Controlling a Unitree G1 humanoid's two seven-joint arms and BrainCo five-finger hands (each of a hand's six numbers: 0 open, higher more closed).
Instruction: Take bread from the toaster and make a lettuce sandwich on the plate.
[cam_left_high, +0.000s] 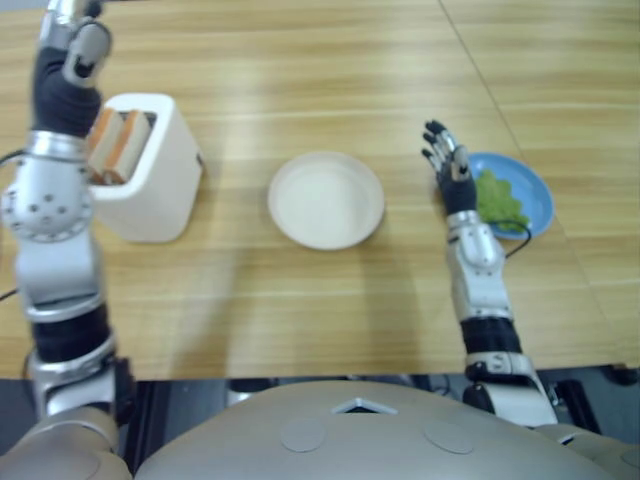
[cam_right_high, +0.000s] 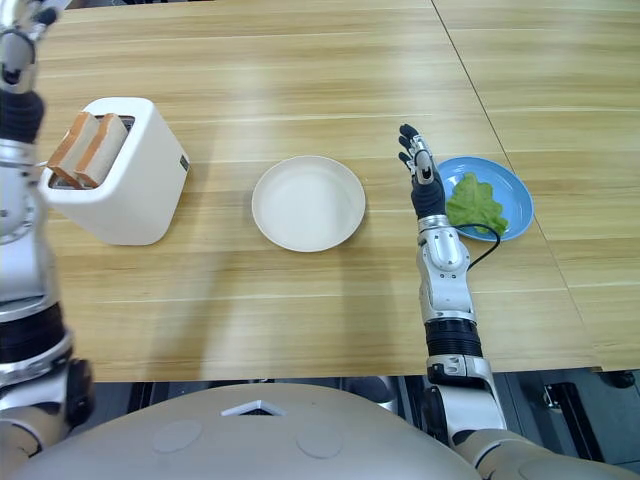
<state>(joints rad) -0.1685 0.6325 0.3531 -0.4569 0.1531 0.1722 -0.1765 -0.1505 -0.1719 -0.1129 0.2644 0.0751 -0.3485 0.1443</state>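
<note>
Step 1, bread (cam_right_high: 88, 140) not out yet: two slices in toaster (cam_right_high: 130, 190), far left. Plate (cam_right_high: 308, 235) bare, centre; lettuce (cam_right_high: 475, 203) on blue dish (cam_right_high: 518, 200), right. Right hand (cam_right_high: 420, 180) spread, holding nothing, just left of dish. Left hand (cam_left_high: 78, 55) near toaster; grip can't tell. Next: pinch a slice, lift straight up.

Looks like a lab mock-up kitchen: toaster (cam_right_high: 135, 190), white plate (cam_right_high: 308, 203) and blue plate (cam_right_high: 520, 200) staged on joined wood-grain tables (cam_right_high: 300, 300).

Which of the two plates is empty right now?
The white plate in the middle, beside the toaster; nothing lies on it. The blue plate to its right holds the lettuce.
</note>
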